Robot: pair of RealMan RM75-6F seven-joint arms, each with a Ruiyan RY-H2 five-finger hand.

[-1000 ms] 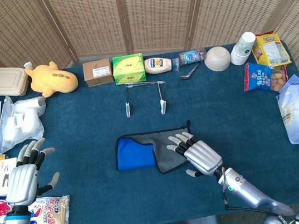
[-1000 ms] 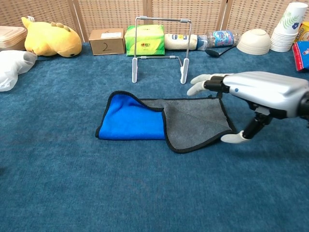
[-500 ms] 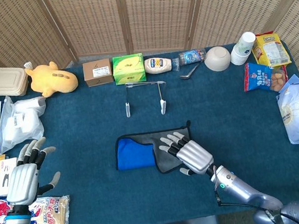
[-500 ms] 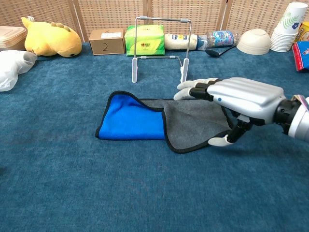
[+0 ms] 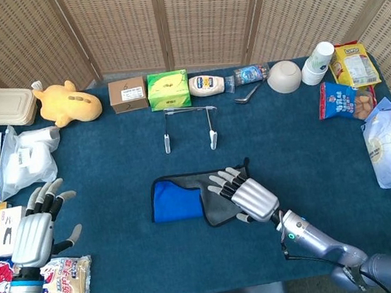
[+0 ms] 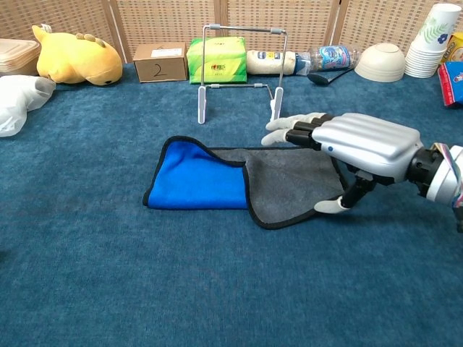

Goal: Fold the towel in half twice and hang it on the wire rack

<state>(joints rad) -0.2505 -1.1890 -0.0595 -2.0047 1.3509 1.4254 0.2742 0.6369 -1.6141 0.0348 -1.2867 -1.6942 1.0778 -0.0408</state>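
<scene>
A: Nearest you, what does your right hand (image 6: 362,144) do?
B: It hovers flat over the towel's (image 6: 246,182) grey right part, fingers apart, grasping nothing.

A: And your left hand (image 5: 32,233)?
B: Released, fingers spread, near the left table edge.

A: Farther back?
B: The wire rack (image 6: 239,72) stands upright just beyond the towel, bare.
</scene>
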